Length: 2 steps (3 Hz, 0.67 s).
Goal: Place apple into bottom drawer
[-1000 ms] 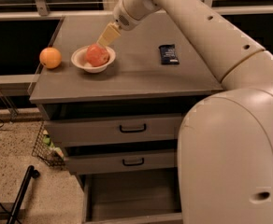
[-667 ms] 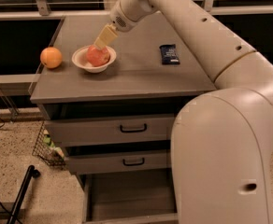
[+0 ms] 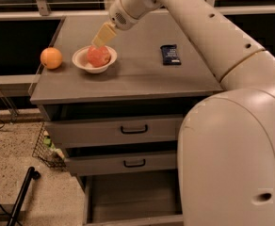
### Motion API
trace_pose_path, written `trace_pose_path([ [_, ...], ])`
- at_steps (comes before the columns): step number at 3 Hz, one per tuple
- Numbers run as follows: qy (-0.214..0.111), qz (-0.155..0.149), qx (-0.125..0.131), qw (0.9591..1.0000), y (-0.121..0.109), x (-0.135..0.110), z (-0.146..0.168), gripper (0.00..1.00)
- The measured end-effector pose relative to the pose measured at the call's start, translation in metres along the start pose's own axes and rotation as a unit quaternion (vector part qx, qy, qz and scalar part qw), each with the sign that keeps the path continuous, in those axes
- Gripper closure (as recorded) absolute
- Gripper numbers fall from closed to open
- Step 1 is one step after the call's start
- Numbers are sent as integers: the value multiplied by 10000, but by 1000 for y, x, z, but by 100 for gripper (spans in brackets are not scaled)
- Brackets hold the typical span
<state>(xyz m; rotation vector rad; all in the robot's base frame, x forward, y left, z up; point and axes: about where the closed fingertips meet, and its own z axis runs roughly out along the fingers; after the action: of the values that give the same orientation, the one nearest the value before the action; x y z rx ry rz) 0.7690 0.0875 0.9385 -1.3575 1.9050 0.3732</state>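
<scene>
The red-pink apple (image 3: 99, 56) lies in a white bowl (image 3: 83, 62) on the left part of the grey cabinet top (image 3: 142, 76). My gripper (image 3: 101, 37) reaches down from the upper right, and its yellowish fingers are right over the apple's top, at or close to touching it. The bottom drawer (image 3: 128, 199) is pulled out at the foot of the cabinet, a deep grey tray, and it is partly hidden by my white arm.
An orange (image 3: 51, 58) sits at the left edge of the top. A dark packet (image 3: 170, 54) lies to the right of the bowl. The two upper drawers with black handles (image 3: 133, 129) are slightly open. A wire basket (image 3: 47, 147) and a black pole (image 3: 20, 197) stand on the floor to the left.
The gripper has shifted a little sideways near the apple. My arm still fills much of the right side of the view. The apple and bowl have not moved.
</scene>
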Motion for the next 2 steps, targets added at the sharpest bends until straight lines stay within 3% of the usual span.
trace_pose_path([
  [2, 163, 170, -112, 9997, 15, 12, 20, 36],
])
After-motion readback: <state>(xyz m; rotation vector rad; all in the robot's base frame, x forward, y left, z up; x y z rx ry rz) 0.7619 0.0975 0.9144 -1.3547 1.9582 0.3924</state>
